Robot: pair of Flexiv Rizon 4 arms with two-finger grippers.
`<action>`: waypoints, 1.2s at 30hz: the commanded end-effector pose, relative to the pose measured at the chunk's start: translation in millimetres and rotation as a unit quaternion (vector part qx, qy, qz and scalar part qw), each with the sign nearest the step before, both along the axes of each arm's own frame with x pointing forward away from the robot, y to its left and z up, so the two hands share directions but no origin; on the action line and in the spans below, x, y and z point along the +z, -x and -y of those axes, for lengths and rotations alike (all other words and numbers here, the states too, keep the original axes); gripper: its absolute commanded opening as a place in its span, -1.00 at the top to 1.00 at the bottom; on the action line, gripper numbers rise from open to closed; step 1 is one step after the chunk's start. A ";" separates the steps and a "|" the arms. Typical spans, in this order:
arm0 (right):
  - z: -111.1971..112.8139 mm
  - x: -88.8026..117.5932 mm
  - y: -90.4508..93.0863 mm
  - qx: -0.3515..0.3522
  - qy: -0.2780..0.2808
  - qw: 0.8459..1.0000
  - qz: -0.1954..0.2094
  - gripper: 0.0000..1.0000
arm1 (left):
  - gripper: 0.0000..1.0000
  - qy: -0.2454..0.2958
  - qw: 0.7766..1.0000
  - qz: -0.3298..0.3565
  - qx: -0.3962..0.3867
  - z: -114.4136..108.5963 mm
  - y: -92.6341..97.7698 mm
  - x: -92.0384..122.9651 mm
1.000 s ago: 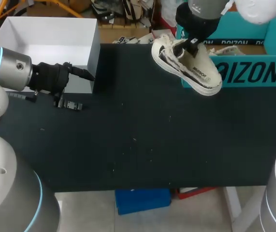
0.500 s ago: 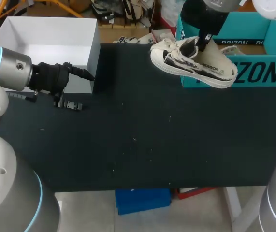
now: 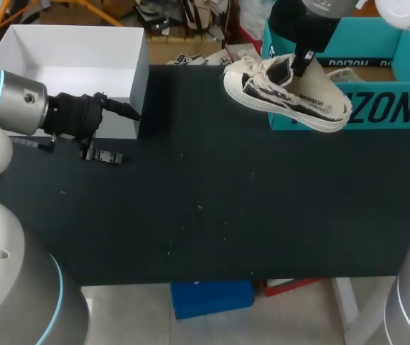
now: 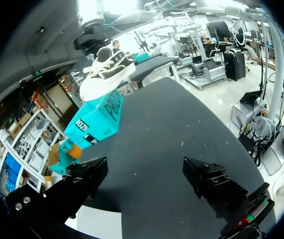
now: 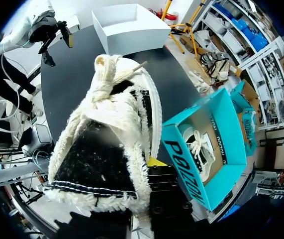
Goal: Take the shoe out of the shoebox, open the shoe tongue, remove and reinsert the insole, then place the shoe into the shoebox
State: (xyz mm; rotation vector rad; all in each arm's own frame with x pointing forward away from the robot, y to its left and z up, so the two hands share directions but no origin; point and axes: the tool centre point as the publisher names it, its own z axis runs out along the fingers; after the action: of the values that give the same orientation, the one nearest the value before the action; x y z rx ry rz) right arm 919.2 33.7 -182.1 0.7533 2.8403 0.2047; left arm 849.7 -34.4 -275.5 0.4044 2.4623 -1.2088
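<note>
Shoe (image 3: 283,93) is logged at the far right of the counter (image 3: 212,201), off the surface and carried by the right arm. Remaining findings run left to right.

Left hand (image 3: 115,133) is held well above the counter beside the white box (image 3: 138,93). Its fingers are well apart with nothing between them, and the left wrist view confirms the gap.

Right hand (image 3: 301,61) enters the shoe's opening from above and is clamped on the collar region. The exact bite is hidden in the head view. The shoe hangs tilted, toe end toward the left, in front of and partly above the front wall of the teal shoebox (image 3: 377,108). A second shoe (image 5: 197,145) lies inside that box.

Handling assessment: a canvas sneaker with frayed edges and loose laces, judged light. The upper looks soft and will likely fold under pressure, while the rubber sole looks stiffer. A pinch on the collar alone lets the shoe swing. Once it is set down, the sole edge or heel counter is judged the steadier hold. The tongue and insole are thin and flexible and want a shallow pinch at their free edges.
</note>
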 end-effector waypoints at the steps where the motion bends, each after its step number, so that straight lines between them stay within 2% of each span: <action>1: 0.4 1.8 0.7 0.000 0.000 1.000 0.000 1.00 | -1.00 0.000 1.000 0.002 0.001 0.7 0.2 -1.4; 4: 9.7 0.7 -5.9 0.026 -0.011 1.000 0.003 1.00 | -1.00 0.000 1.000 0.002 0.001 0.7 0.2 -1.4; 7: 33.3 7.7 -14.6 0.068 -0.013 0.998 0.001 1.00 | -1.00 0.000 1.000 0.002 0.001 0.7 0.2 -1.4; 15: 123.7 27.6 -57.1 0.179 0.004 0.984 -0.009 1.00 | -1.00 0.000 1.000 0.002 0.001 0.7 0.2 -1.4; 20: 165.0 30.8 -89.6 0.234 0.023 0.972 -0.027 1.00 | -1.00 0.000 1.000 0.002 0.001 0.7 0.2 -1.4; 24: 184.4 28.9 -114.0 0.270 0.026 0.962 -0.038 1.00 | -1.00 0.000 1.000 0.002 0.001 0.7 0.2 -1.4; 30: 198.3 24.2 -148.2 0.316 0.033 0.947 -0.052 1.00 | -1.00 0.000 1.000 0.002 0.001 0.7 0.2 -1.4; 36: 214.1 26.2 -183.7 0.310 0.041 0.948 -0.059 1.00 | -1.00 0.000 1.000 0.002 0.001 0.7 0.2 -1.4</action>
State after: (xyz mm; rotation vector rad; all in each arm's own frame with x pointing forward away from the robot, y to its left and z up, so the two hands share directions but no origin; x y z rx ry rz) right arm 1076.2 -178.7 -160.3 -0.1690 2.9443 0.1344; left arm 849.7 -34.4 -275.5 0.4044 2.4623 -1.2088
